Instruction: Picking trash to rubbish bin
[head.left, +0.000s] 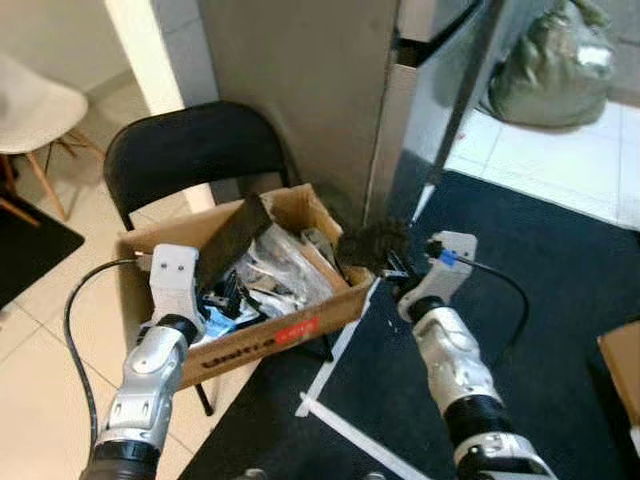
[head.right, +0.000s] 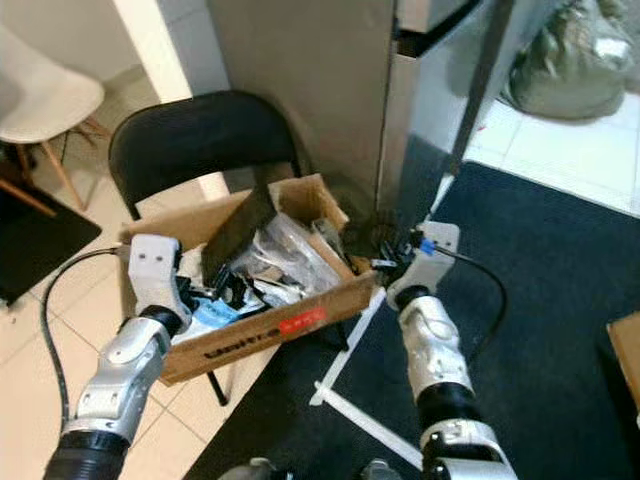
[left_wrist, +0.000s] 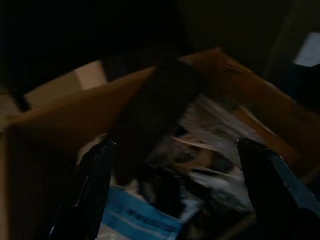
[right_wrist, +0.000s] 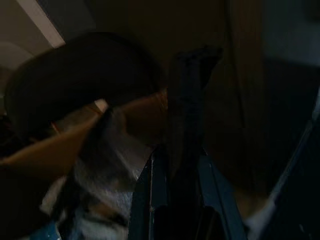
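Trash, a dark crumpled scrap (head.left: 372, 243), is hanging at the right corner of the cardboard box (head.left: 265, 345), pinched in the right hand (head.left: 392, 266), whose two fingers are pressing together on it, as the right wrist view is showing. The box is sitting on a black folding chair (head.left: 190, 150) and is holding clear plastic wrappers (head.left: 285, 262), a blue-and-white packet (head.left: 222, 322) and a dark flat panel (head.left: 232, 240) leaning against its back wall. The left hand (left_wrist: 175, 155) is hovering over the left part of the box with its fingers spread wide and gripping nothing. Behind the box a grey cabinet (head.left: 300, 90) is standing; a dark mat (head.left: 560, 300) is covering the floor to the right, and a green sack (head.left: 550, 65) is lying on the tiles beyond it.
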